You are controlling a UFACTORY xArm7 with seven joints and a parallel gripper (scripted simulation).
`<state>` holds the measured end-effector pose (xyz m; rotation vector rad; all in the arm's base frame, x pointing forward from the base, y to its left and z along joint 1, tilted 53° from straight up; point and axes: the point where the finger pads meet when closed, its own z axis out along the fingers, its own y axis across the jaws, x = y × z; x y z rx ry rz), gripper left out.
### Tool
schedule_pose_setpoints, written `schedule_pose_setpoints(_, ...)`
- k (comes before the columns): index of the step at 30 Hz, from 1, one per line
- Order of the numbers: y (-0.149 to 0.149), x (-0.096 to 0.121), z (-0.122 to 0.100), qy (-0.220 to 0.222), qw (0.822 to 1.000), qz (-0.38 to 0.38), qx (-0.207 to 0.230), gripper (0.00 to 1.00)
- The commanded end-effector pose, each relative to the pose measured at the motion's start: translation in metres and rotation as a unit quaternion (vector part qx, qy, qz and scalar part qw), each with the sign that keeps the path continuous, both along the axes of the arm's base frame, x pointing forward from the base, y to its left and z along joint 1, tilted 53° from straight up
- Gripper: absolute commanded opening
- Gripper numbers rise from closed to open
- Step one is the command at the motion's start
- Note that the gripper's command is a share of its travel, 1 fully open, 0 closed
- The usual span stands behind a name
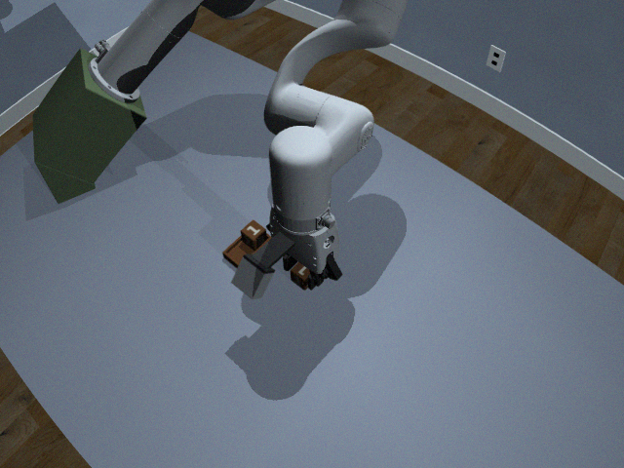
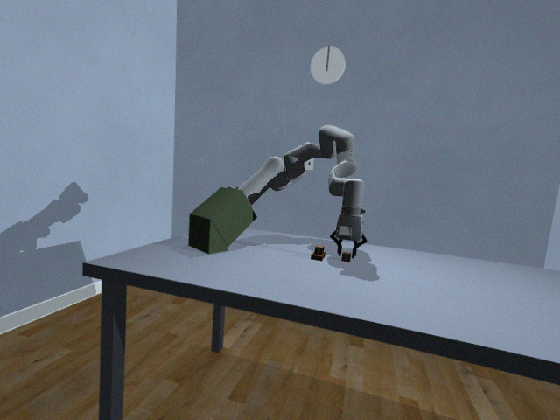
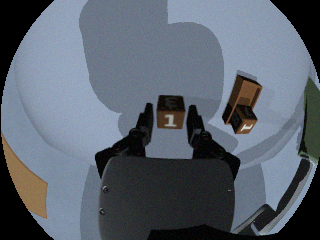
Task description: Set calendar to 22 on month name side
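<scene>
The arm (image 1: 302, 186) (image 2: 353, 194) reaches downward, its black fingers (image 1: 333, 266) (image 2: 354, 249) parted and holding nothing

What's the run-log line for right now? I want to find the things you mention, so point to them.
hand (image 1: 315, 277) (image 2: 346, 254) (image 3: 170, 112): open | near cube (image 1: 300, 276) (image 2: 346, 256) (image 3: 170, 112): between fingers, ungripped | other cube (image 1: 253, 233) (image 2: 318, 249) (image 3: 244, 120): at tray (image 1: 233, 250) (image 2: 318, 257) (image 3: 243, 91)

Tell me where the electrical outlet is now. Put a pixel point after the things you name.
In the top view, the outlet (image 1: 495, 58) (image 2: 309, 164) is on the wall at upper right; in the exterior view, it shows just below the raised arm.

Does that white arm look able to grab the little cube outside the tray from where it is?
Probably yes: the open gripper seems lined up, fingers either side of the cube, nothing visible between.
</scene>
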<state>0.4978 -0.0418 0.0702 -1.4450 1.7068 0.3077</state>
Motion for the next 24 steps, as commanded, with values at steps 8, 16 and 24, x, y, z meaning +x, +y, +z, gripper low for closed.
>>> schedule_pose_setpoints(8,0.0067,0.0069,-0.0079,-0.001,1.0,-0.002,-0.001,0.49)
schedule_pose_setpoints(16,0.0075,0.0075,-0.0087,-0.001,1.0,-0.002,-0.001,0.49)
schedule_pose_setpoints(24,0.0075,0.0075,-0.0087,-0.001,1.0,-0.002,-0.001,0.49)
